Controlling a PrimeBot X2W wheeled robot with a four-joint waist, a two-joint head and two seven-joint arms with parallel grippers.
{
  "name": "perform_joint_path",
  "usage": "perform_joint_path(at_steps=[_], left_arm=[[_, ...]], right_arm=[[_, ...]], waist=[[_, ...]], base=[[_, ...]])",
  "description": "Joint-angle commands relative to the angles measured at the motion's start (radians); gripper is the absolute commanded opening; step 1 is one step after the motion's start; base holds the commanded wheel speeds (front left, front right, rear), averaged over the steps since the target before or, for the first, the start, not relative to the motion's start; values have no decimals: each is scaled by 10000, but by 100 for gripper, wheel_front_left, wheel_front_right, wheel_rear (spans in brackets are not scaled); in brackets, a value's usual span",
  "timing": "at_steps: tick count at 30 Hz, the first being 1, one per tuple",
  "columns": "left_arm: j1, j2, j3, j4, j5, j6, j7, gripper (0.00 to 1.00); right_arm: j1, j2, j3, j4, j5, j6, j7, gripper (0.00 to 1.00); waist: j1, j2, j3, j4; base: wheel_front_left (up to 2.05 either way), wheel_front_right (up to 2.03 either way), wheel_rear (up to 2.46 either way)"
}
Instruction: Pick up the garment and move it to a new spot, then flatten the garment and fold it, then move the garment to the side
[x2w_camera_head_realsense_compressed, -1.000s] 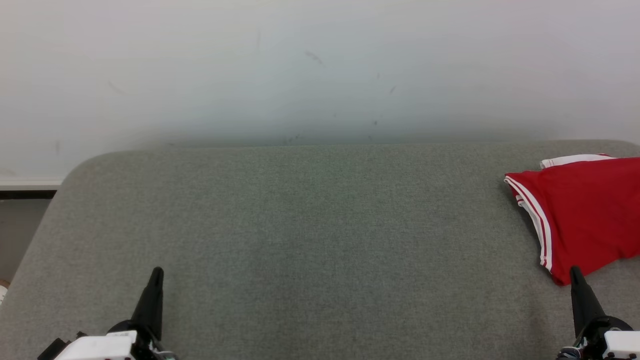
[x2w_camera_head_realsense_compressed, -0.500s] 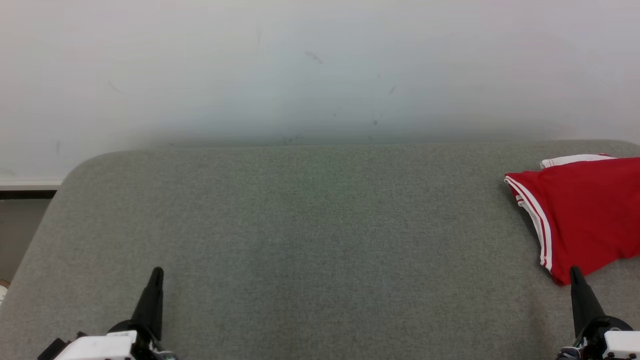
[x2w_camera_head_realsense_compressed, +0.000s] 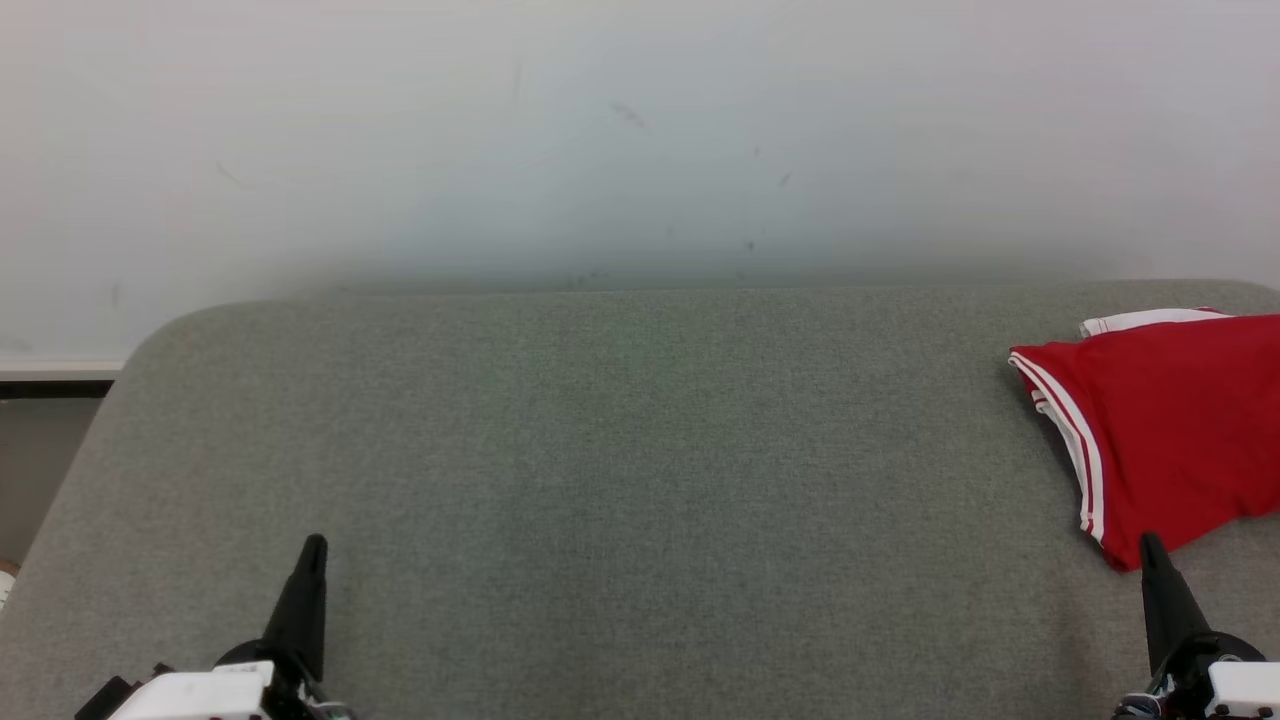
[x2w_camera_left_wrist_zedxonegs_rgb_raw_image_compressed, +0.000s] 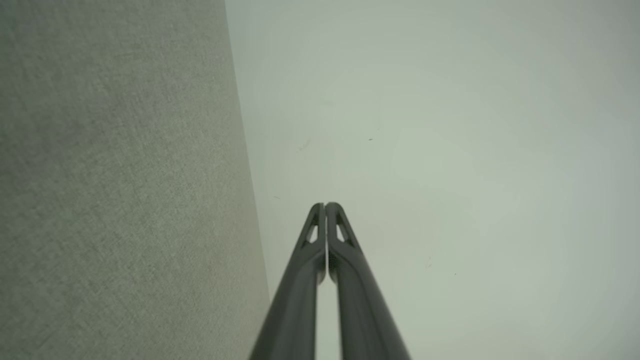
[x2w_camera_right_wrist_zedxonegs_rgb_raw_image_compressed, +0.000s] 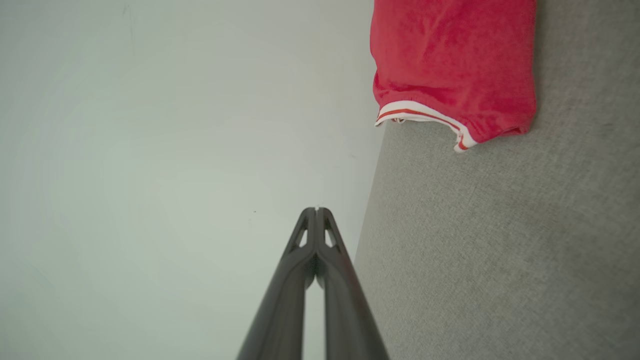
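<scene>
The red garment (x2w_camera_head_realsense_compressed: 1170, 440) runs off the right edge of the head view, so its far side and full shape cannot be told. In the right wrist view the top edge cuts it, leaving one white-trimmed hem. What kind of garment it is is unclear. The grey padded surface (x2w_camera_head_realsense_compressed: 640, 450) is cut by the bottom and right edges. The left gripper (x2w_camera_head_realsense_compressed: 313, 545) and right gripper (x2w_camera_head_realsense_compressed: 1150, 541) are cut off by the bottom edge at their white housings. Dark specks (x2w_camera_head_realsense_compressed: 628, 113) on the wall (x2w_camera_head_realsense_compressed: 300, 150) are too small to identify, as is a pale sliver (x2w_camera_head_realsense_compressed: 4, 583) at the left edge.
</scene>
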Motion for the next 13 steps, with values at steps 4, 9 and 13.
perform_joint_path(at_steps=[4,9,13], left_arm=[[-68,67,21,3,-144,-45,35,0],[-68,67,21,3,-142,-46,37,0],[-68,67,21,3,-144,-46,37,0]], right_arm=[[-118,-13,-42,-31,-42,2,35,0],[-118,-14,-43,-31,-42,2,36,0],[-119,-14,-43,-31,-43,4,36,0]], waist=[[0,0,0,0],[0,0,0,0],[0,0,0,0]], base=[[0,0,0],[0,0,0],[0,0,0]])
